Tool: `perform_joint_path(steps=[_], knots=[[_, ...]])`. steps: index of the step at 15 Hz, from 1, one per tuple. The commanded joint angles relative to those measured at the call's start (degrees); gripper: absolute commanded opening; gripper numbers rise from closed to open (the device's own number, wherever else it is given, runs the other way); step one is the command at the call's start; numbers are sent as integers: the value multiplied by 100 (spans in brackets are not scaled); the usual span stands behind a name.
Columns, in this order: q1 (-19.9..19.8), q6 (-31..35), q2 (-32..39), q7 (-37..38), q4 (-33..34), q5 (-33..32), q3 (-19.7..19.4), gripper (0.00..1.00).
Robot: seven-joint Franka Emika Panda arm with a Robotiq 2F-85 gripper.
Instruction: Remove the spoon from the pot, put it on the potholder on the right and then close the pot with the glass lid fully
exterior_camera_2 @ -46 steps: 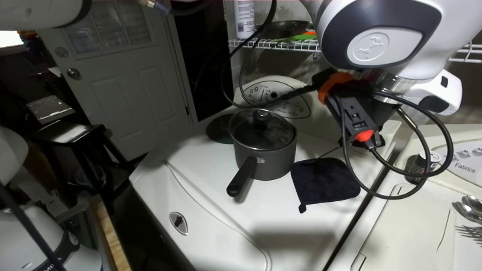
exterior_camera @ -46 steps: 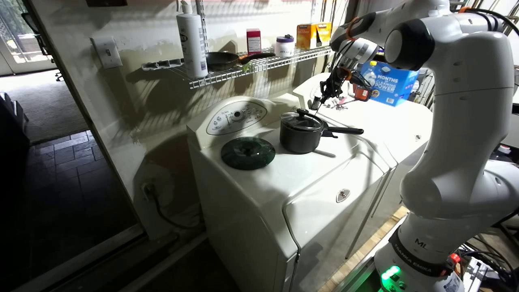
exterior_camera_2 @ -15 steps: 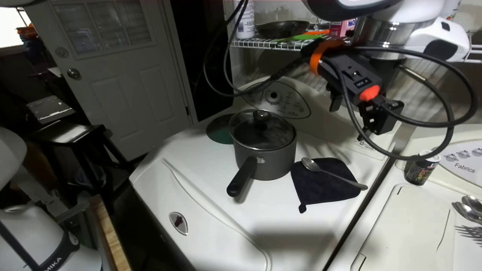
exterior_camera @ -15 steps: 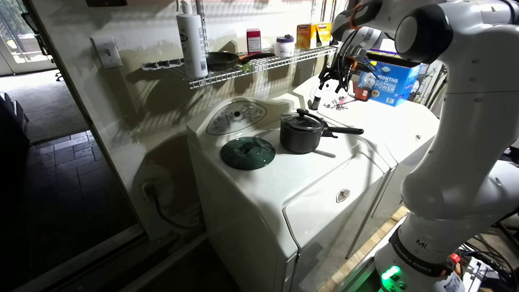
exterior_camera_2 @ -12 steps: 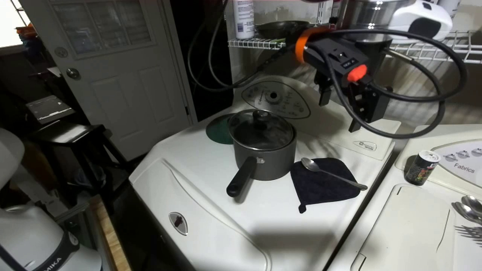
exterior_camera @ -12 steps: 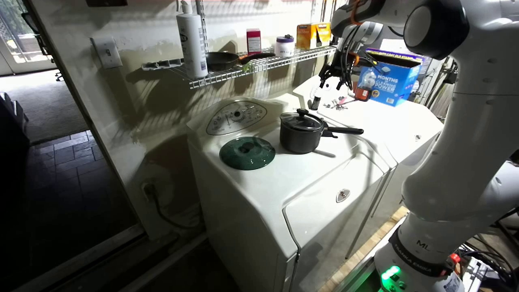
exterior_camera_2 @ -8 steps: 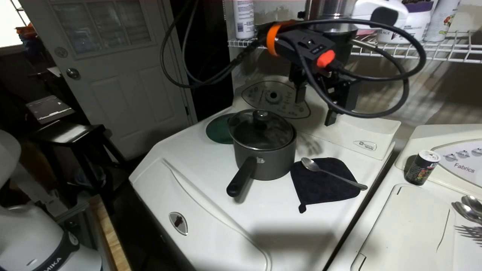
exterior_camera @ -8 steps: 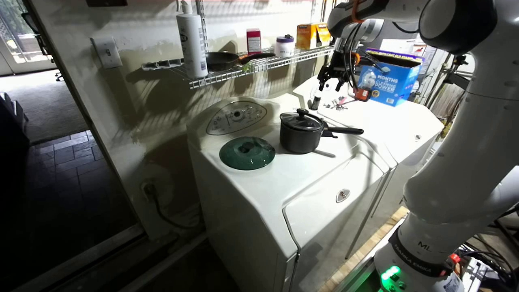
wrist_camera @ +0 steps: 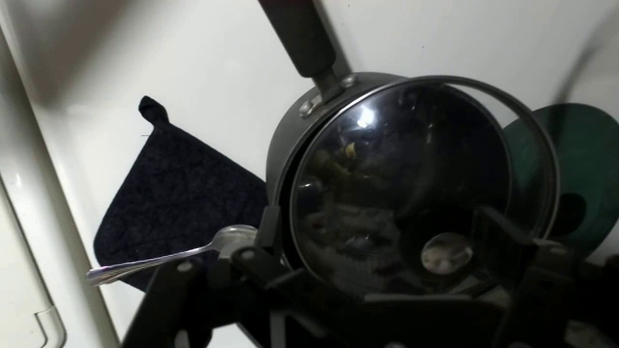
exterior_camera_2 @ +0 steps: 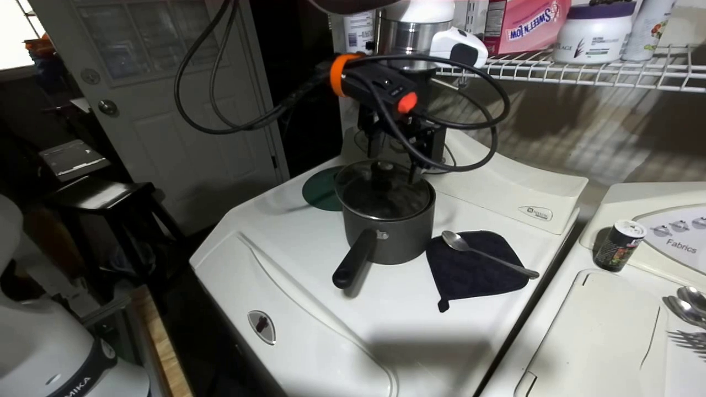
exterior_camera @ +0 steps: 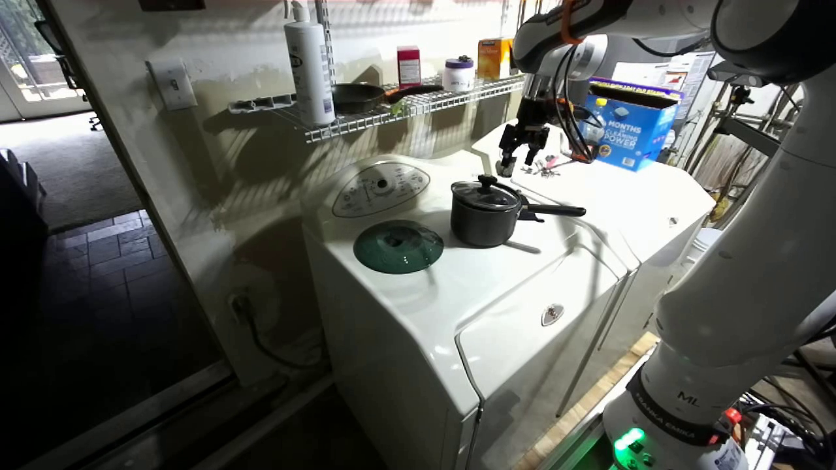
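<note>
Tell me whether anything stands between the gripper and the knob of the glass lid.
Nothing visible does: in the wrist view, the knob shows between the fingers of the open gripper. The spoon lies aside, mostly on the potholder.

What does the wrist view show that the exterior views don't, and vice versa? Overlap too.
Wrist view only: the rivets on both sides of the long handle.

Exterior views only: the wire shelf, in both exterior views; the blue box and the black stool, each in an exterior view.

Shared: glass lid on the pot, green disc, open jaws; in an exterior view too, the spoon lying on the potholder.
</note>
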Motion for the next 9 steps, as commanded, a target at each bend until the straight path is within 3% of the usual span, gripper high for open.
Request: perform_joint_path(steps=[1,9], knots=[[205,-9,-147,-329,-259,168,42,100],[421,212,8,-747,-227,546,131,100]])
